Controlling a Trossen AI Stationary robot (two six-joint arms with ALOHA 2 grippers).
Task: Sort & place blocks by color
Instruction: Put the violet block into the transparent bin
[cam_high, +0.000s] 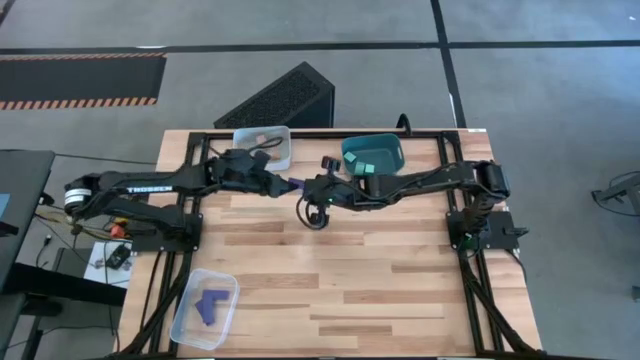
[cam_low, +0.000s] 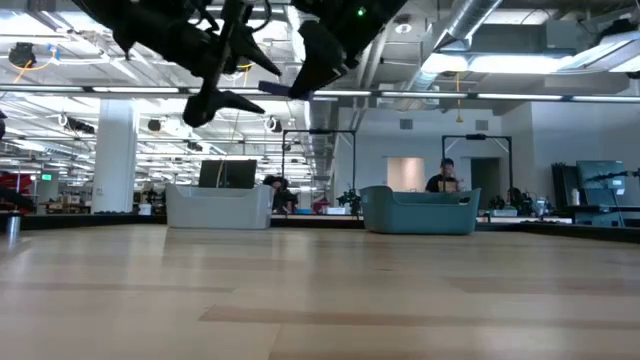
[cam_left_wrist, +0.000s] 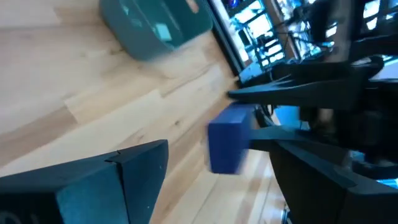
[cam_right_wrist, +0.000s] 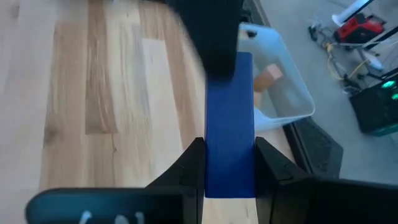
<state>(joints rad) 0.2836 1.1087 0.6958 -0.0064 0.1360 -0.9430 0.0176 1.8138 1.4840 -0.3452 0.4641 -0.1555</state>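
1. The two arms meet in mid-air above the far middle of the wooden table (cam_high: 330, 270); the left gripper (cam_high: 288, 184) reaches in from the left and the right gripper (cam_high: 308, 186) from the right, tip to tip.
2. A dark blue bar (cam_right_wrist: 230, 124) lies between them; in the right wrist view the right gripper's two fingers (cam_right_wrist: 186, 171) press against both long sides of the bar, so that gripper is clamped on it.
3. In the left wrist view the same bar (cam_left_wrist: 229, 138) hangs off the right gripper's fingers, while the left gripper's own finger (cam_left_wrist: 134, 165) stands apart from it with bare table between; the left jaws are spread wide and hold nothing.
4. In the low view the bar (cam_low: 272, 89) shows as a thin blue sliver high above the table, between the dark fingers of both arms.
5. Behind the grippers, at the far edge, stands a pale grey bin (cam_high: 283, 136) with tan cubes (cam_right_wrist: 268, 76) in it; just to its right stands a teal bin (cam_high: 396, 151) holding light teal cubes (cam_high: 367, 168).
6. At the near left corner a clear bin (cam_high: 226, 288) holds more dark blue bars (cam_high: 208, 304).
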